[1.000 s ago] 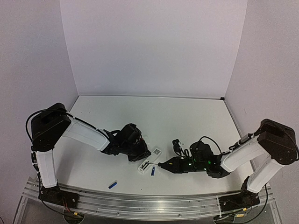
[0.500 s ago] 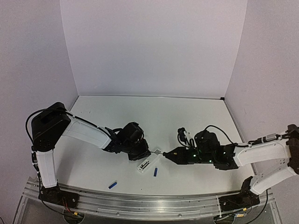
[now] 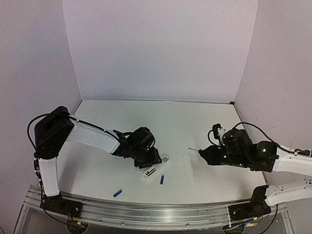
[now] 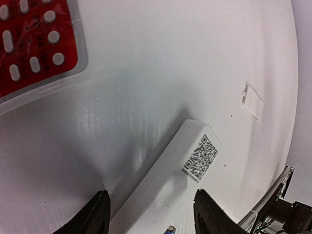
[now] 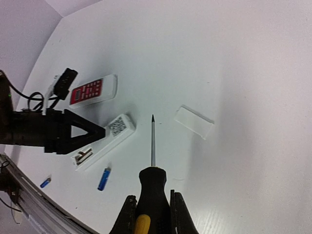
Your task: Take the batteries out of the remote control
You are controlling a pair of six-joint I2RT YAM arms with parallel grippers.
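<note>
**Late stage of battery unloading.** The remote control (image 5: 102,141) lies face down on the table (image 3: 146,122) with its QR sticker up. Its battery bay is open and appears vacant.

- **Left gripper:** The left gripper (image 4: 152,192) straddles the remote with its fingers apart, one along each flank. Whether they actually press on it cannot be told.
- **Batteries:** Both batteries rest on the table. One (image 5: 104,179) is just beside the bay end. The other (image 5: 45,183) is well apart, near the front edge.
- **Battery cover:** The clear battery cover (image 5: 194,122) lies on the right gripper's side of the remote.
- **Right gripper:** The right gripper (image 5: 152,197) is clamped on the screwdriver (image 5: 152,146) by its handle. The tip points at the remote but is clear of it, probably because no prying is left.
- **Red remote:** The red remote (image 5: 92,90) lies beyond, untouched.
</note>
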